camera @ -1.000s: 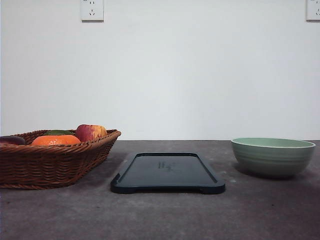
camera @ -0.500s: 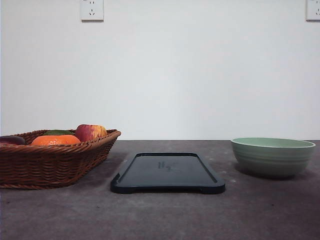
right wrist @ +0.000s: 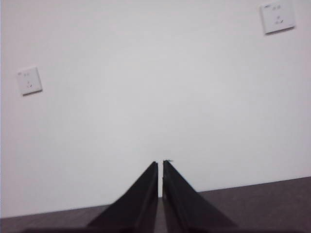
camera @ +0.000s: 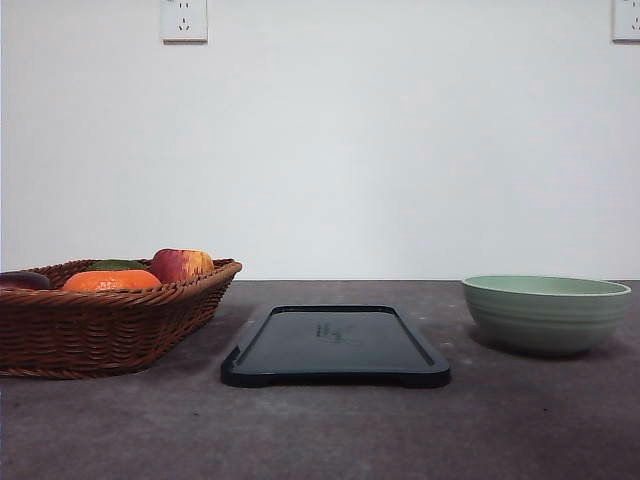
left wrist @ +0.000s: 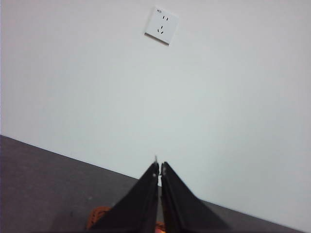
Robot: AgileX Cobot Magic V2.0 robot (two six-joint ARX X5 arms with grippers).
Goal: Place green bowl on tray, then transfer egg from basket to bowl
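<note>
L gripper, seen from its wrist cam: two black fingers pressed nearly tip to tip w/ only a hairline slit between, nothing held. It's raised and aimed at the white wall; a wall socket sits high above the tips, and a bit of orange shows under the fingers at the frame edge, too cropped to ID.

R gripper, wrist cam: same narrow, pinched-together stance, empty. It points at the wall w/ a strip of dark table behind the tips.

Front cam, all placed vs. the tray: tray lies flat at mid-table, bare, dark w/ a low rim. The green bowl stands upright on the table to the tray's right, clearly apart from it, not on it. The basket sits to the tray's left, also apart, its near corner angled toward the tray. In the basket: an orange, a reddish apple nearest the tray side, something green behind the orange, and a dark item at the far left edge. Can't tell an egg among them from this low angle.
</note>
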